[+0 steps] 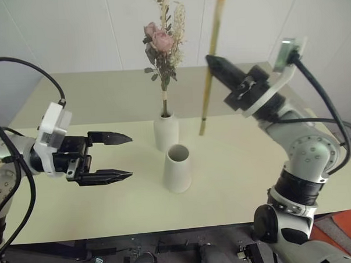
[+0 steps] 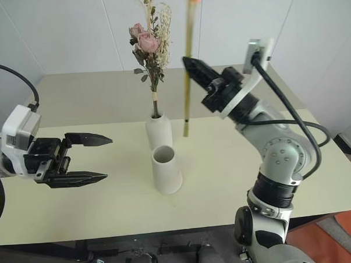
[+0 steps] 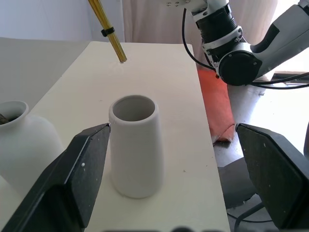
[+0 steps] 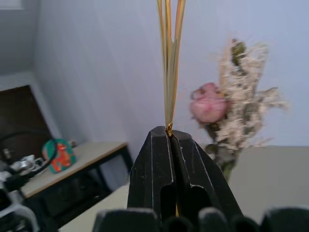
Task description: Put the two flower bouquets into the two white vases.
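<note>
Step in hand, as we judge it: the second of the two placements. On the surface (image 1: 80,217) the rose bouquet (image 1: 162,47) already stands in the bottle vase (image 1: 165,131); the cone vase (image 1: 177,168) is empty, so half the task looks done.

Right tool (image 1: 210,60): fingers pressed together, pinching the yellow stalk bunch (image 1: 210,69) partway up its length. The bunch hangs near upright, clear of the surface; its cut end is well below the tool and its pink-red bloom is above it at the frame edge. The right wrist view confirms the stalks rising out of the clamped fingertips.

Left tool (image 1: 109,157): fingers spread wide, holding nothing, pointed level at the cone vase from the side. In the left wrist view the vase sits between the two fingers (image 3: 72,183) but ahead of them, not touched.

Relative to the right tool, the cone vase lies below, nearer the robot and toward the left arm; the bottle vase is just behind it, nearly touching. The stalk end hangs beside the bottle vase, not over the open mouth.

Next move, our reading: carry the stalk end across over the cone mouth, keep the bunch upright, lower, then release. The left tool could close on the vase to steady it. Risk: brushing the roses.
</note>
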You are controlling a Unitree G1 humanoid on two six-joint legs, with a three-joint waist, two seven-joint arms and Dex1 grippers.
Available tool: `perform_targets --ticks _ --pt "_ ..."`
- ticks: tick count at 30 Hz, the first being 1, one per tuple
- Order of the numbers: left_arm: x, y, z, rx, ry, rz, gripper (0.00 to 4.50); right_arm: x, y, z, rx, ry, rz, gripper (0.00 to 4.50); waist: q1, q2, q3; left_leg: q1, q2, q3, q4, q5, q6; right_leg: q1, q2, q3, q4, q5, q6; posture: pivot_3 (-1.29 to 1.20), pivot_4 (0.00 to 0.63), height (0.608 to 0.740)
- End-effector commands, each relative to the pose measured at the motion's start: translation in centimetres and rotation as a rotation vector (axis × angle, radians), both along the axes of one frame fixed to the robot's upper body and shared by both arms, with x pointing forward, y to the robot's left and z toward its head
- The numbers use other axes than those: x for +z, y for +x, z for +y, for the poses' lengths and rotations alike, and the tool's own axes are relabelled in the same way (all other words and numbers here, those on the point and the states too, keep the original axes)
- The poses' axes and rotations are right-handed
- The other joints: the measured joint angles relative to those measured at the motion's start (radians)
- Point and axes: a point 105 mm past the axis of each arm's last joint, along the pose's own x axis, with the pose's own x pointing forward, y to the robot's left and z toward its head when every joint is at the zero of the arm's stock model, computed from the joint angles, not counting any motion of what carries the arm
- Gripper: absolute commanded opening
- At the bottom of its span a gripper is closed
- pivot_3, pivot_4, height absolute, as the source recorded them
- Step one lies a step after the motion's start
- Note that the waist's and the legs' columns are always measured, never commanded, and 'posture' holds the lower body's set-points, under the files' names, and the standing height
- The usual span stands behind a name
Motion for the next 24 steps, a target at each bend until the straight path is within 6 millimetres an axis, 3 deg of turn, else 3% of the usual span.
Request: perform_targets --ticks 1,5,16,19,24 --pt "0.6 0.0 0.1 -0.011 0.011 -0.036 4.5 0.7 -1.7 1.7 0.074 0.004 -0.07 0.06 0.001 0.0 0.0 0.0 0.0 0.0 0.0 0.0 0.0 0.0 0.0 0.0 0.0 0.0 0.0 0.0 0.15 0.74" --pt "0.7 0.0 0.2 -0.009 0.017 -0.038 4.5 0.2 -2.0 3.0 0.115 -0.003 -0.064 0.06 0.005 0.0 0.0 -0.001 0.0 0.0 0.0 0.0 0.0 0.0 0.0 0.0 0.0 0.0 0.0 0.0 0.15 0.74" --pt "0.6 0.2 0.2 -0.003 0.024 -0.045 4.5 -4.2 -1.3 3.8 0.111 -0.11 -0.033 0.06 0.004 0.0 0.0 0.0 0.0 0.0 0.0 0.0 0.0 0.0 0.0 0.0 0.0 0.0 0.0 0.0 0.15 0.74" --pt "0.6 0.2 0.1 -0.006 0.026 -0.048 4.5 -5.2 -1.4 3.9 0.11 -0.132 -0.031 0.78 0.004 0.0 0.0 0.0 0.0 0.0 0.0 0.0 0.0 0.0 0.0 0.0 0.0 0.0 0.0 0.0 0.15 0.74" --pt "0.7 0.4 0.1 -0.009 0.029 -0.051 4.5 -6.7 -2.2 2.8 0.108 -0.166 -0.042 2.5 0.006 0.0 0.0 0.0 0.0 0.0 0.0 0.0 0.0 0.0 0.0 0.0 0.0 0.0 0.0 0.0 0.15 0.74"
